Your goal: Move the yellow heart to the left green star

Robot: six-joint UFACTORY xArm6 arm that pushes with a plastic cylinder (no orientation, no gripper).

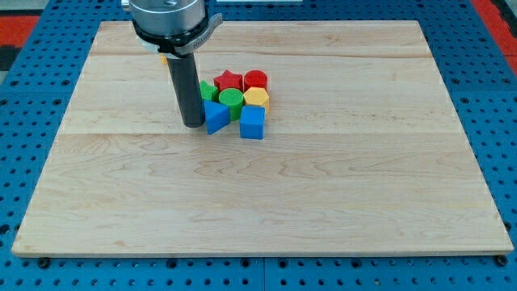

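Observation:
My tip (192, 124) rests on the board just left of a blue triangle (215, 118), touching or nearly touching it. A green block (208, 90), probably a star, peeks out right of the rod, half hidden by it. Beside it are a green cylinder (231, 100), a red star (229, 81), a red cylinder (255, 79), a yellow block (256, 98) whose shape I cannot make out, and a blue cube (252, 123). A small yellow sliver (164, 58) shows at the rod's left edge under the arm head; its shape is hidden.
The blocks form one tight cluster a little above the middle of the wooden board (266, 202). The arm head (168, 18) covers the board's top left part. Blue pegboard (24, 97) surrounds the board.

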